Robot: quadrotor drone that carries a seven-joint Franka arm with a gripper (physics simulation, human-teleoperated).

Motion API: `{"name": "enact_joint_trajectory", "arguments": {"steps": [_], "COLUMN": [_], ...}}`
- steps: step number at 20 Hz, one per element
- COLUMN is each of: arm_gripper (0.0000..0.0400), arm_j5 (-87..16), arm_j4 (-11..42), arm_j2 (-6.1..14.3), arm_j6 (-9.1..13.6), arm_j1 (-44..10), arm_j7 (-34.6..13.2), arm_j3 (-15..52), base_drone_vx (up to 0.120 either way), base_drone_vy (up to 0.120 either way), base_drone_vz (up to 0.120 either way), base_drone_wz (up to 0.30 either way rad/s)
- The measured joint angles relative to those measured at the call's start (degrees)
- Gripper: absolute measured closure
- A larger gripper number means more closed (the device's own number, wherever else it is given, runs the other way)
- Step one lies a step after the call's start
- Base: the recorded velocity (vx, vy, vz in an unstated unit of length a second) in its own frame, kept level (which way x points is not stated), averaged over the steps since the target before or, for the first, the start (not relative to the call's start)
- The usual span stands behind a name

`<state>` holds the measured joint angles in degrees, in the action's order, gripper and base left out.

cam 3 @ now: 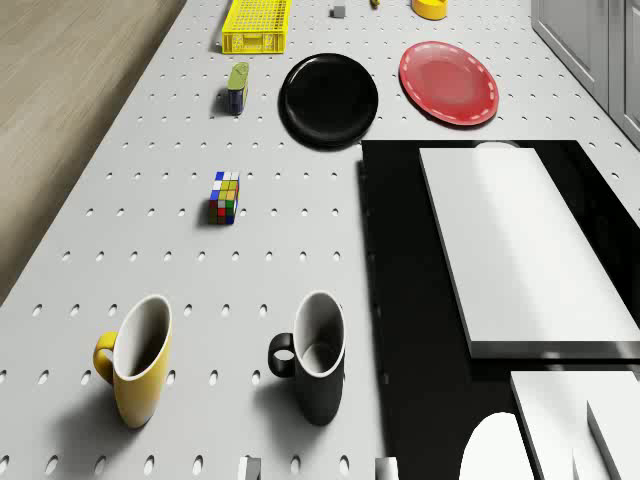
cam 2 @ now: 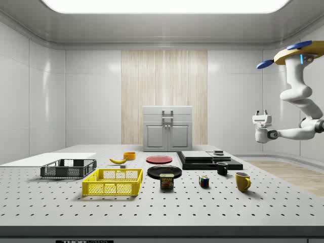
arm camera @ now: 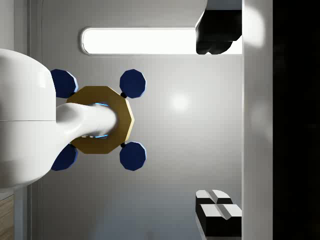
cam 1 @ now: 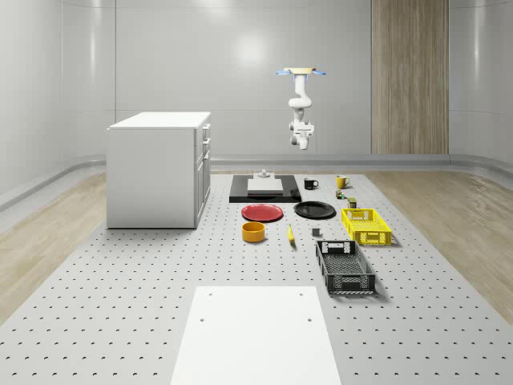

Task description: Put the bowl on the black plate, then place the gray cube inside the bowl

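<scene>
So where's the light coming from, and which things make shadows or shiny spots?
Side view: a long ceiling light panel glows along the top. Wrist view: the same kind of bright strip shines behind the drone. Drone view: the yellow mug and black mug cast soft shadows on the table. Whole-scene view: a pale glare spot on the back wall.
</scene>
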<state>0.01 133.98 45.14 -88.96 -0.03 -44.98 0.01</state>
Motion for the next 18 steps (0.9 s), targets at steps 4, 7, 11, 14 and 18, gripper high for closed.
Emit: {"name": "enact_joint_trajectory", "arguments": {"steps": [4, 7, 11, 14, 18], "arm_gripper": [0.0000, 0.0000, 0.0000, 0.0000, 0.0000], "arm_j5": [0.04, 0.07, 0.09, 0.11, 0.12], "arm_j4": [-4.85, -8.55, -12.73, -14.76, -16.21], "arm_j2": [-0.72, -1.86, -3.40, -4.18, -4.71], "arm_j6": [3.95, 6.37, 8.83, 9.95, 10.69], "arm_j1": [-0.11, -0.18, -0.24, -0.28, -0.33], "arm_j7": [0.07, 0.10, 0.12, 0.14, 0.16], "arm_j3": [0.06, 0.09, 0.14, 0.16, 0.19], "base_drone_vx": [0.000, 0.000, 0.000, 0.000, 0.030], "base_drone_vy": [0.000, 0.000, 0.000, 0.000, 0.000], "base_drone_vz": [0.000, 0.000, 0.000, 0.000, 0.000], "base_drone_wz": [0.000, 0.000, 0.000, 0.000, 0.000]}}
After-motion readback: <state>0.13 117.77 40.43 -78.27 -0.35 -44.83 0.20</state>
